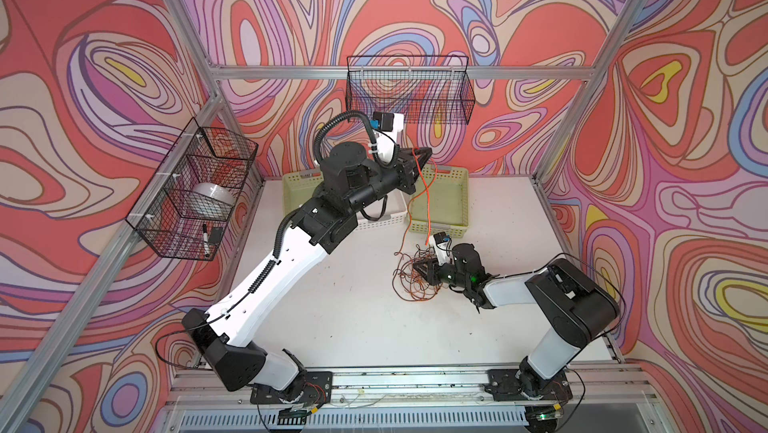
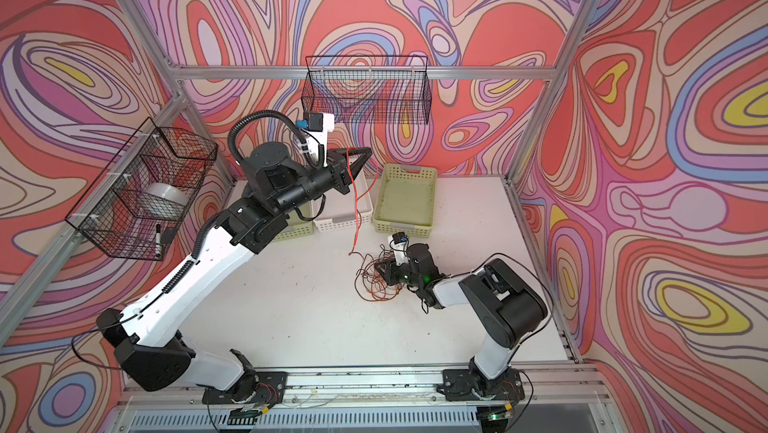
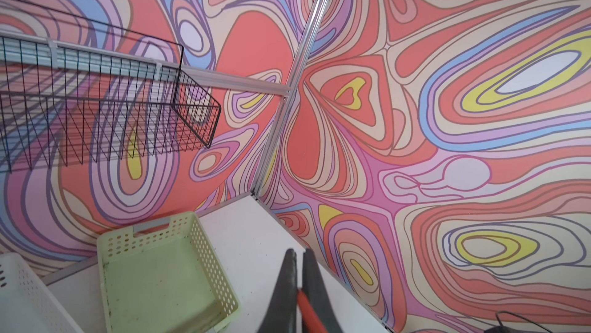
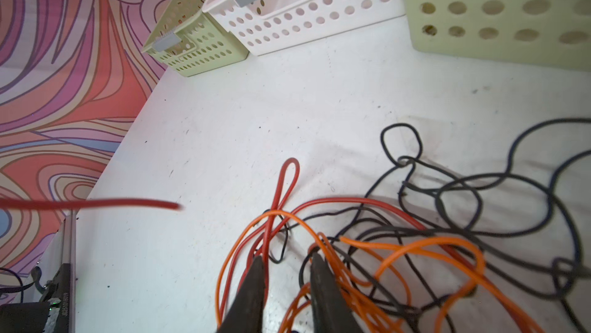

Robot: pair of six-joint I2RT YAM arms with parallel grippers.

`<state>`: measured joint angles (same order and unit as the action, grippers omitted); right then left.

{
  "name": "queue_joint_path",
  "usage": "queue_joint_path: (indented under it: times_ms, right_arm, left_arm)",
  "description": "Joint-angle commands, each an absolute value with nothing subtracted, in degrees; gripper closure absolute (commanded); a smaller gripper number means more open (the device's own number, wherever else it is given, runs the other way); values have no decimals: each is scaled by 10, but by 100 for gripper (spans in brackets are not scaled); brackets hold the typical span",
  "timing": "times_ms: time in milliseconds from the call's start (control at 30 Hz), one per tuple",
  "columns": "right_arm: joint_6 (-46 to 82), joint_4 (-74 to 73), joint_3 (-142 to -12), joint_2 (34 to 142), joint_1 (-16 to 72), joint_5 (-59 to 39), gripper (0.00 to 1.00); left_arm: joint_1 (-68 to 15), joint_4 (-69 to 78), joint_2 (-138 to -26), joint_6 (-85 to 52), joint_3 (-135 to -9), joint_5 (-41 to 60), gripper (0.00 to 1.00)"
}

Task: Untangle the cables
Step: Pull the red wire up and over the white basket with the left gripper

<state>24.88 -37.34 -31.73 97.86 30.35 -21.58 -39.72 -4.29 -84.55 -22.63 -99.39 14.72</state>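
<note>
While the left gripper (image 1: 427, 154) hangs high over the trays, clenched on the red cable (image 2: 356, 210), that cable drops to the table (image 1: 353, 306) and meets the tangle (image 1: 403, 285); both top views show this. Right gripper (image 1: 417, 271) sits low on the tangle, which lies outside every tray, near the green tray (image 1: 460, 202) with its stained floor. Beside that stand a white tray (image 1: 390, 222) and a second green tray (image 1: 296, 185), both half hidden by the arm. A side basket (image 1: 183, 156) holds a white round thing (image 1: 212, 196) in its middle compartment and a marker (image 1: 205, 239) in the nearest one.

From the left wrist, the fingers (image 3: 284, 283) pinch the red cable, with the green tray beyond them.

From the right wrist, the jaws stand slightly parted with cable between them. Their tips are down among loops of red cable, orange cable (image 4: 447, 245) and black cable (image 4: 399, 125), and the three trays stand in a row behind.
</note>
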Motion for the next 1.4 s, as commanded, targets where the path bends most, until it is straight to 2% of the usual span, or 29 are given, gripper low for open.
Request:
queue_joint_path:
  times_ms: [0,100,200,433,567,667,967,1233,1367]
  right_arm:
    - [249,-384,-315,1000,301,-200,74]
    - [251,-394,-315,1008,302,-205,69]
    - [249,-395,-313,989,302,-210,59]
    - [245,-349,-306,863,301,-239,39]
    - [220,-251,-328,805,301,-227,38]
    - [223,-232,-321,777,301,-219,33]
    - [209,-146,-337,748,301,-202,35]
    - [197,-45,-356,709,301,-148,40]
    - [204,-2,-359,699,301,-109,43]
  left_arm:
    - [-398,-76,-865,-210,-1050,148,100]
    - [-398,-114,-886,-195,-1111,149,100]
    - [-394,-148,-900,-171,-1152,130,100]
    - [-332,-221,-943,-174,-1225,149,100]
    - [-303,-242,-999,-160,-1299,176,100]
    - [-291,-273,-1057,-138,-1381,177,100]
    - [-216,-229,-1161,-143,-1454,179,100]
    - [-182,-200,-1233,-123,-1392,153,100]
    - [-171,-191,-1258,-153,-1322,142,100]
